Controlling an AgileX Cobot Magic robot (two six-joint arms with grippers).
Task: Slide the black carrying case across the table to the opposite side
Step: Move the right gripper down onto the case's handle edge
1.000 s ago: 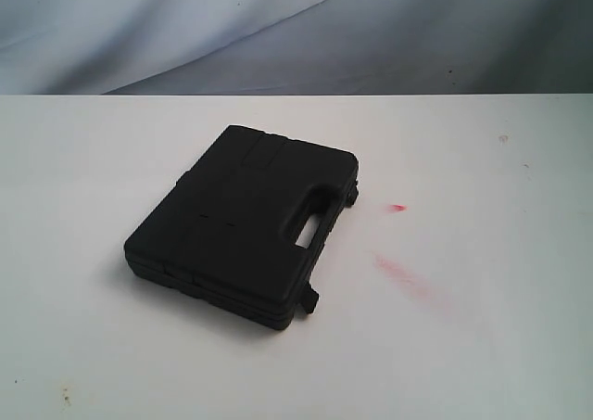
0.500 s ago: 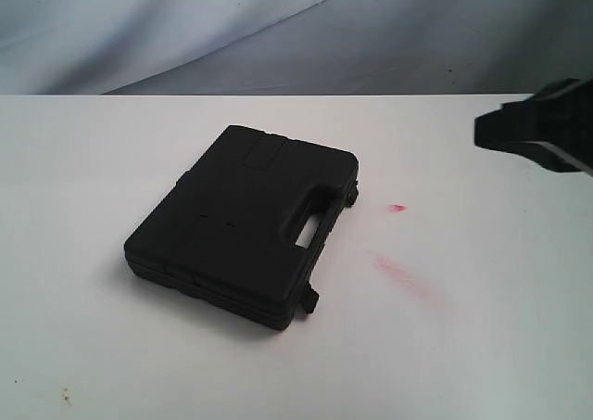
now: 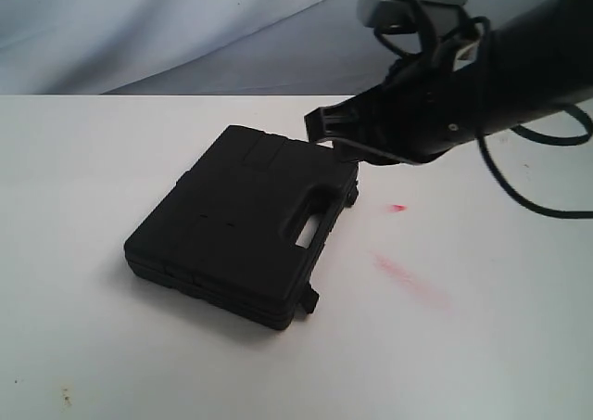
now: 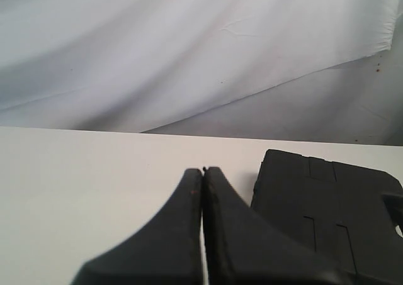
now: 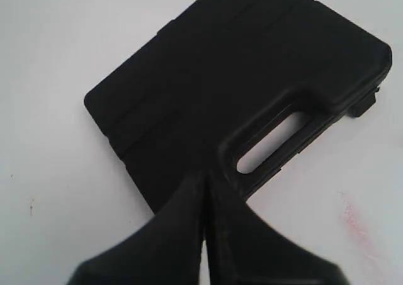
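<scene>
**Case flat at centre, both grippers pinched together, nothing held**

The black carrying case (image 3: 243, 225) lies flat on the white surface (image 3: 482, 346), a bit toward 9 o'clock of the middle in the exterior view. Its long axis runs roughly 1 to 7 o'clock. The handle edge faces about 4 o'clock, with the handle slot (image 3: 310, 223) and two small latches on that side.

The case is closed, so its contents are hidden.

The right gripper (image 3: 320, 125) has its fingers pressed together with nothing between them. Its tip appears at the case's far corner, at 1 o'clock, but is well above the surface, not touching. Red smudges (image 3: 408, 276) are on the surface at 3 o'clock of the case.

Only the left wrist view shows the left gripper (image 4: 203, 170): fingers together, holding nothing, well above the surface, the case in view. The right wrist view looks down on the case lid, with white surface showing through the slot. A pale cloth backdrop (image 3: 139, 31) appears in the exterior and left wrist views only.
</scene>
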